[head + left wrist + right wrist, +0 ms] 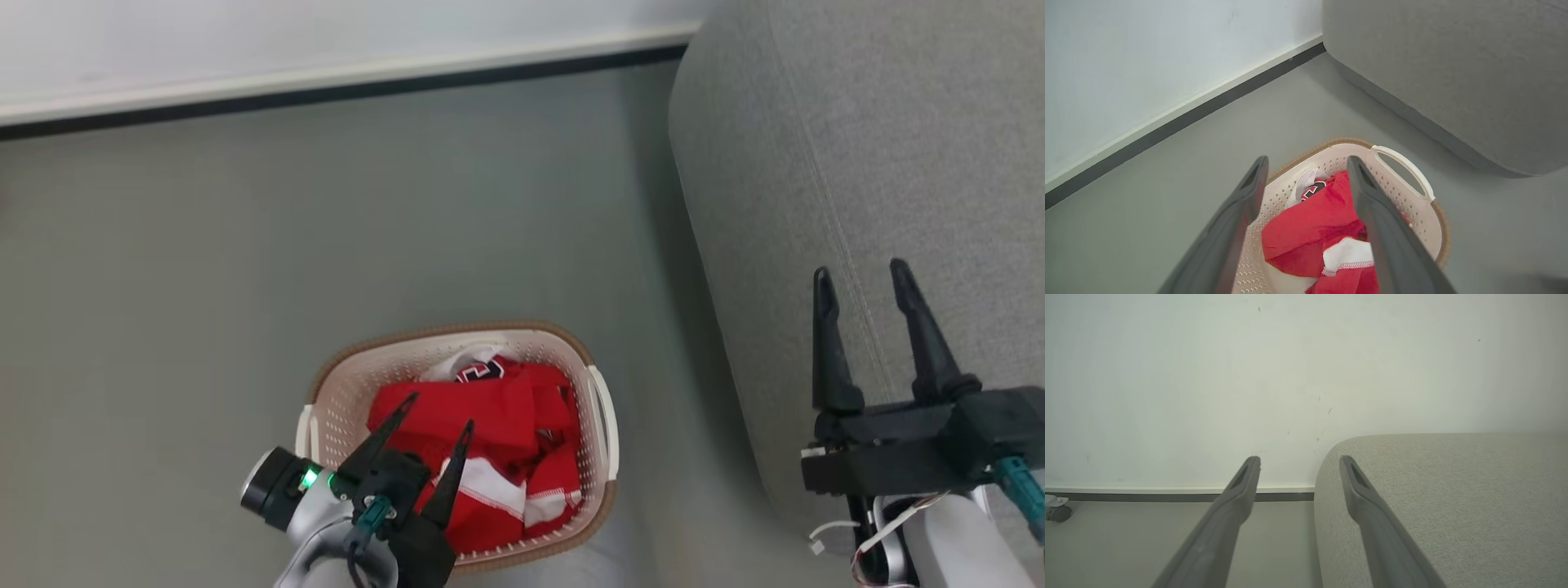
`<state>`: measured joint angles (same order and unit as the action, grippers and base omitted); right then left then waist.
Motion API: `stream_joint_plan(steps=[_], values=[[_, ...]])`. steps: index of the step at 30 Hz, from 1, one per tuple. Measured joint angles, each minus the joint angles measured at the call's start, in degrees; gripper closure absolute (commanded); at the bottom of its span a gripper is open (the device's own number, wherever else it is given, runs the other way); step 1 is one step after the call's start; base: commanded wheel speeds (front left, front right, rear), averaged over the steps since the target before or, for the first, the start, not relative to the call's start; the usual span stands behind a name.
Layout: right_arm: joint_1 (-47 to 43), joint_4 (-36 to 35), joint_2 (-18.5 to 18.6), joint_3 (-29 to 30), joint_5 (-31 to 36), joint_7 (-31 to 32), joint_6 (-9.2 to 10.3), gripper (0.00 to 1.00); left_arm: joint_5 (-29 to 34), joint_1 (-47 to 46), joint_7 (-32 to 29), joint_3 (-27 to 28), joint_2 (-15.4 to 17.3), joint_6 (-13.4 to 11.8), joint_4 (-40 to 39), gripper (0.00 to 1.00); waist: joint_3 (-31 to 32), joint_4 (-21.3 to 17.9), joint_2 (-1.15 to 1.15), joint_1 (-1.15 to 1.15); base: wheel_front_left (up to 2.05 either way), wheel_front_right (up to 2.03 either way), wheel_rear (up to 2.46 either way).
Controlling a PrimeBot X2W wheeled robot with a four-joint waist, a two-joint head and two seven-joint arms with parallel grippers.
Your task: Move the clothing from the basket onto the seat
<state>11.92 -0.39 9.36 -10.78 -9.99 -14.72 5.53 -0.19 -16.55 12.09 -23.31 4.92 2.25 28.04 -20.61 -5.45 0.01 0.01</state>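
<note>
The cream basket (600, 425) with its brown rim stands on the grey floor, left of the grey seat (882, 147). Red clothing (498, 416) with white trim and a black-and-white patch fills it. My left gripper (437, 410) hangs open just above the clothing at the basket's near-left side, nothing between its fingers. In the left wrist view the same basket (1412, 196) and clothing (1310, 228) lie between and beyond the open left gripper (1306, 161). My right gripper (861, 273) stands open over the seat's near edge; the right wrist view has the right gripper (1299, 459) empty above the seat (1453, 498).
A white wall with a dark skirting strip (343, 86) runs along the back. Bare grey floor (245, 261) spreads left and behind the basket. A small castor (1057, 512) sits at the wall's foot in the right wrist view.
</note>
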Motion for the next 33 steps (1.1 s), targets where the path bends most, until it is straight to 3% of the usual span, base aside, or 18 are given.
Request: stream_joint_plan(steps=[11,33], values=[[4.28,-3.70,0.19,2.26,-0.15,0.00,-0.07,0.00,4.32,-7.94,-2.99,-2.63,0.94,1.30,8.76,0.00,-9.03,-2.85,0.00,0.00,0.00,0.00,0.00],[9.84,-10.34,-0.44,4.50,-0.24,-0.01,-0.08,0.00,9.15,-22.88,-5.94,-3.34,3.46,0.24,16.59,0.00,-25.11,-5.66,0.00,-0.01,0.00,0.00,0.00]])
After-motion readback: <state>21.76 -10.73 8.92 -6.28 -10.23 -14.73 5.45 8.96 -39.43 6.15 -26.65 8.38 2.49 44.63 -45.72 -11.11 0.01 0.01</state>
